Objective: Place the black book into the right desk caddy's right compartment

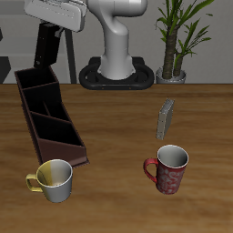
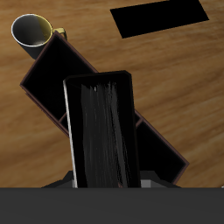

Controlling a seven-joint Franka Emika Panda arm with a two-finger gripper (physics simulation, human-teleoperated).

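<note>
Gripper (image 1: 50,35): up high above back end of right desk caddy (image 1: 50,116), clamped on black book (image 1: 47,45); book hangs upright below fingers, clear of caddy. Wrist view: book (image 2: 103,131) fills centre, cover plain, no title/label legible; caddy (image 2: 61,74) beneath, compartments open. Grey book (image 1: 166,117): standing upright mid-table, no writing readable. Yellow mug (image 1: 53,179) near caddy's front end; red mug (image 1: 169,168) w/ patterned surface, no text. Potted plant (image 1: 177,41) at back.

End effector (image 1: 50,36) raised, clamped on black book
</note>
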